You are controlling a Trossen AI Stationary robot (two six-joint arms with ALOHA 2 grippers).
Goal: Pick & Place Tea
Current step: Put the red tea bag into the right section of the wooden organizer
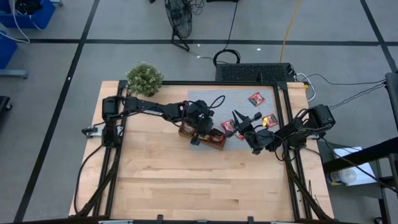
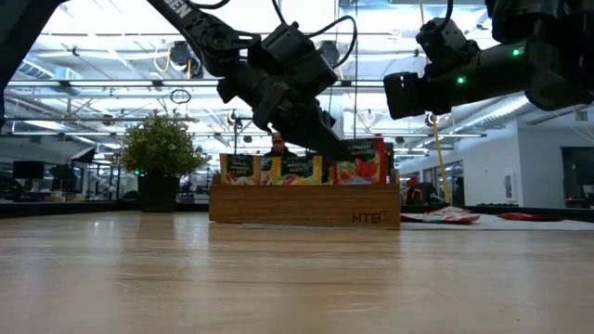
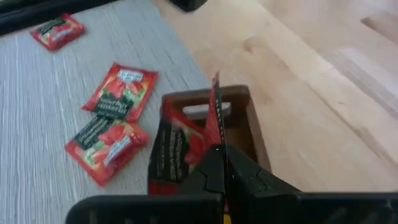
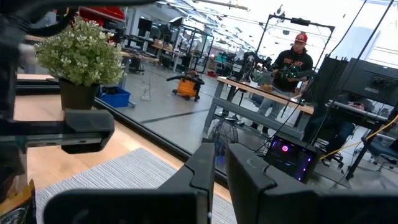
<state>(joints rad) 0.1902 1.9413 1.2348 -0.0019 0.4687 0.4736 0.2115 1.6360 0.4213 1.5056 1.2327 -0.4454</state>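
The left gripper [image 3: 219,163] pinches a red sachet [image 3: 214,115] by its edge over the tray [image 3: 249,124]. It looks light, thin, slippery; edge grips suit. The right gripper [image 4: 217,163] hovers nearly closed, empty. More sachets [image 3: 118,90] lie on the mat [image 3: 37,112].

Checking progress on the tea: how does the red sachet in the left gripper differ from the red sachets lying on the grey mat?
The held sachet stands on edge, pinched by the shut left gripper over the wooden tray; the loose sachets lie flat, label up, on the grey mat. The held one is at the tray's end compartment; the loose ones are outside it, untouched. Both are red foil squares.
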